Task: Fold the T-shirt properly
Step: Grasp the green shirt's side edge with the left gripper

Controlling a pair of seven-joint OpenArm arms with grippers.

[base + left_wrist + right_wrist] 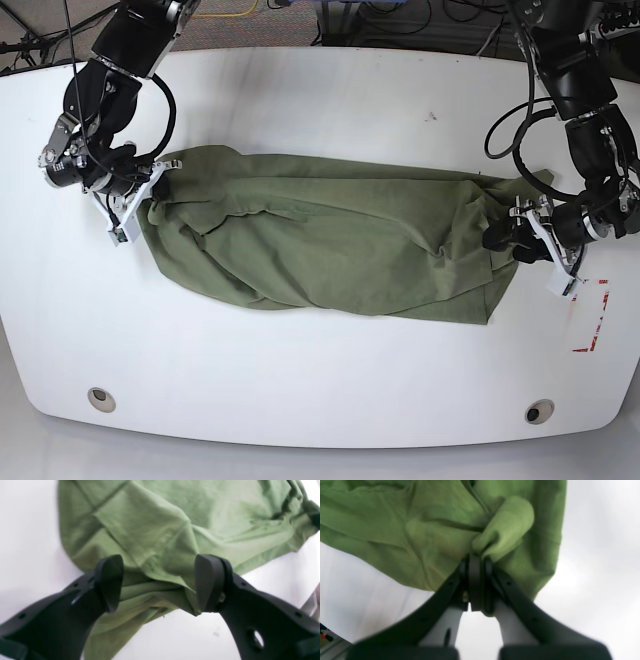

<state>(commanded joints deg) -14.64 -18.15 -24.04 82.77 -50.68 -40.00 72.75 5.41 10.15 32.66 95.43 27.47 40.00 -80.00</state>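
Nearest the base camera, bare white desk [300,390] with two small round fittings [99,398] near its front edge, and a red corner marking [592,318] at the right. Further in, the T-shirt [330,250] stretched crosswise over the middle of the desk as a long, rumpled olive-green band, layers doubled over one another, creased and bunched at both ends. At the base view's right end, the left claw [500,243] right at the gathered cloth; in the left wrist view, left claw [158,583] spread wide, dark pads either side of a puckered fold of the T-shirt [160,530], cloth lying between them without being squeezed, white desk showing below and beside. At the base view's left end, the right claw [150,192] at the bunched corner of the garment; in the right wrist view, right claw [476,560] pressed together, pinching a fold of the T-shirt [425,530], a rolled lip of fabric bulging just above the pads, fabric draping down both sides. Farthest back, black cables [400,20] and a yellow cord [235,12] on the floor beyond the desk's rear edge.
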